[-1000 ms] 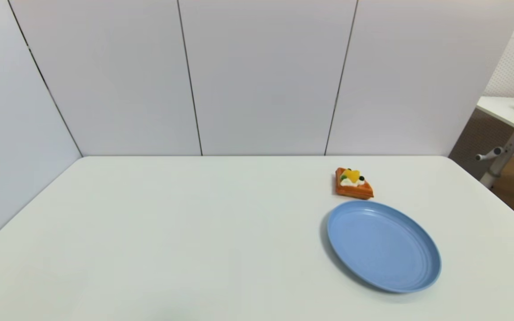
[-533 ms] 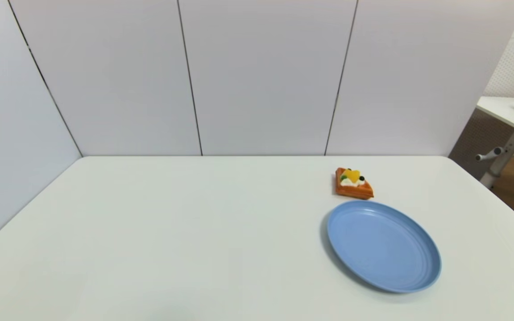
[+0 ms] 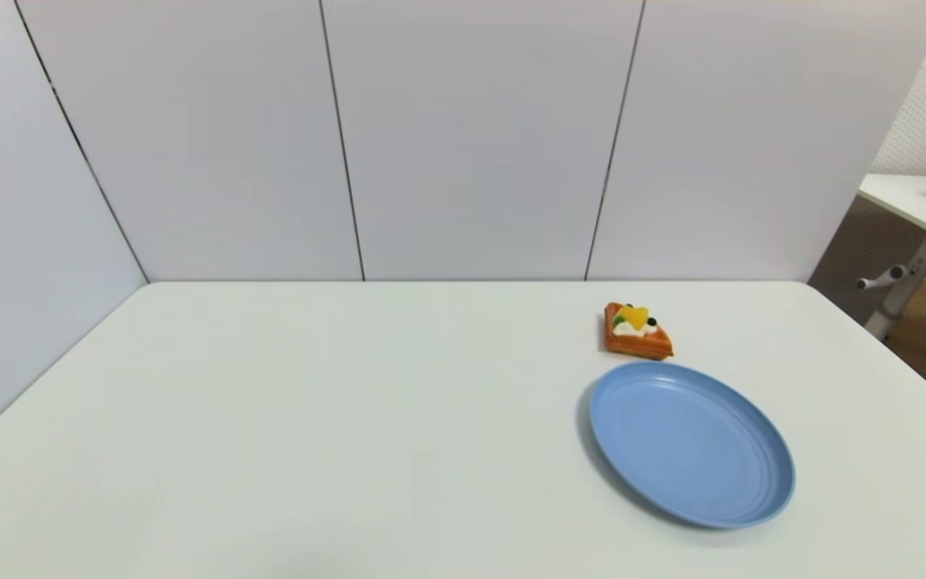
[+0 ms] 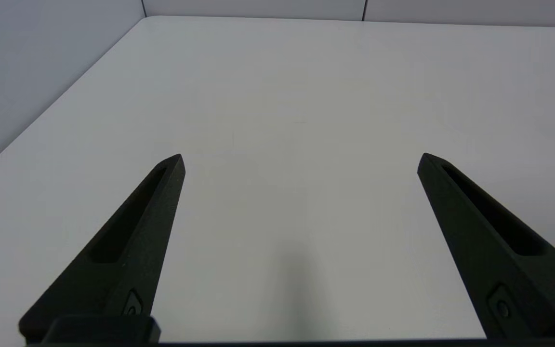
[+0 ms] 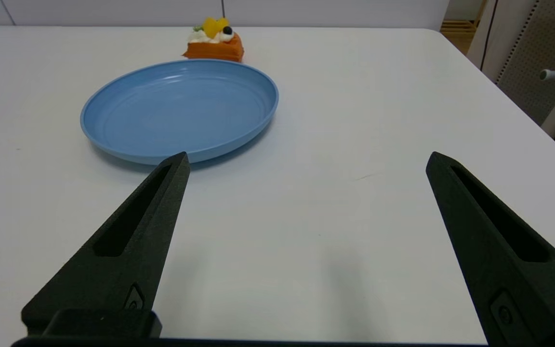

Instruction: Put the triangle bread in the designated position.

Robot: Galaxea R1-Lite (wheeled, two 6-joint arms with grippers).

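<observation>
The triangle bread (image 3: 637, 331) sits right of centre in the head view, a small orange-brown waffle wedge with ridged sides, topped with white cream, a yellow fruit piece, dark berries and a green bit. It rests flat on the white table (image 3: 310, 418), just beyond the far rim of the blue plate (image 3: 691, 444), which lies lower right and holds nothing. The right gripper (image 5: 306, 161) hangs low over bare tabletop on the plate's near side, fingers spread wide and empty. The left gripper (image 4: 300, 161) is likewise spread wide over plain white surface, holding nothing.
</observation>
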